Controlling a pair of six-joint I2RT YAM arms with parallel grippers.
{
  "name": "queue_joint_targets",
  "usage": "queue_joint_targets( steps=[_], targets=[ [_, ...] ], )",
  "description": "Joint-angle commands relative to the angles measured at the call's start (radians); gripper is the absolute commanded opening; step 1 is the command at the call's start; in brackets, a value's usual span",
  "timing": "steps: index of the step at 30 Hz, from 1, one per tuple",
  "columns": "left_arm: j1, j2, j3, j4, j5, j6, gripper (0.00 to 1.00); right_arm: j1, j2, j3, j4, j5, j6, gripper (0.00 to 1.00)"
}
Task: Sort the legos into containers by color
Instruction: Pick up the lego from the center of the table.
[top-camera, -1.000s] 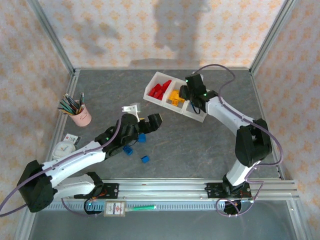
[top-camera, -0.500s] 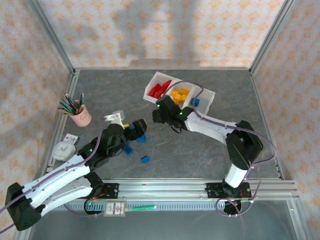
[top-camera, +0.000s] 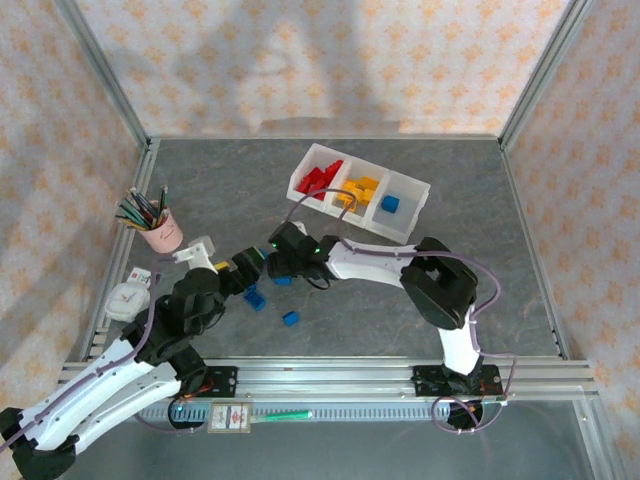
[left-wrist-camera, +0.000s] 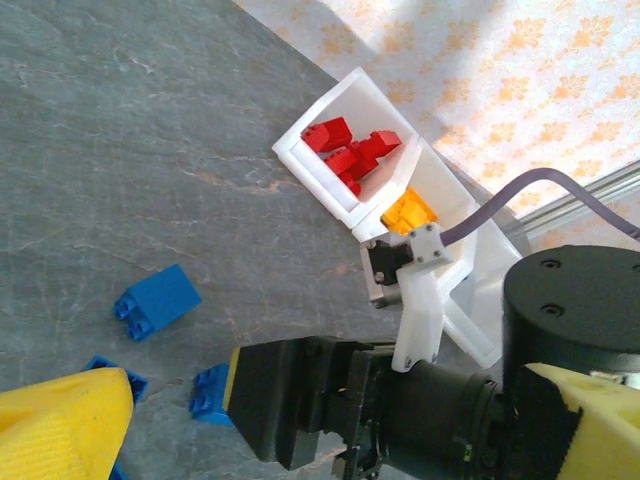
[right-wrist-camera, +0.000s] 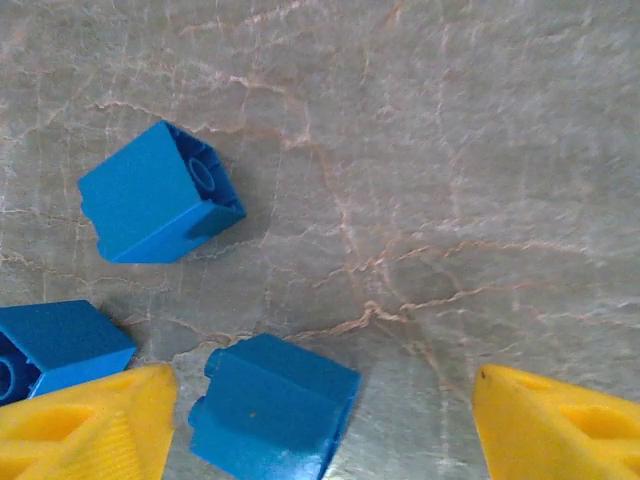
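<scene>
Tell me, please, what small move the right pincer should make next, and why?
Probably lower the right pincer onto the blue brick between its open fingers, centring first, since that brick lies nearer one finger. It is loose on the table, not yet in the tray.

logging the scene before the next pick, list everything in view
translucent white three-compartment plastic tray: one, white, far centre
red lego bricks: several, red, tray's left compartment
yellow-orange lego bricks: several, yellow-orange, middle compartment
small blue lego brick: one, blue, right compartment
loose blue lego bricks: at least three, blue, near centre
pink pencil cup: one, pink, left side
white round clock: one, white, left edge
left gripper: one, black and yellow, open
right gripper: one, black and yellow, open
</scene>
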Motion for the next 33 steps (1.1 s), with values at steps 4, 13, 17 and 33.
queue_joint_targets(
  steps=[4, 13, 17, 33],
  targets=[
    [0.005, -0.030, -0.015, -0.065, -0.056, -0.024, 0.99, 0.033, 0.080, 0.078, -0.042, 0.066, 0.060, 0.80],
    [0.006, -0.037, -0.023, -0.063, -0.055, -0.024, 0.99, 0.037, 0.143, 0.130, -0.056, 0.087, 0.068, 0.72],
    [0.005, -0.040, -0.032, -0.053, -0.056, -0.025, 0.99, 0.038, 0.146, 0.127, -0.060, 0.093, 0.065, 0.65],
    [0.006, 0.023, -0.004, 0.009, -0.005, 0.003, 0.99, 0.033, 0.012, 0.057, -0.081, 0.156, 0.063, 0.40]
  ],
)
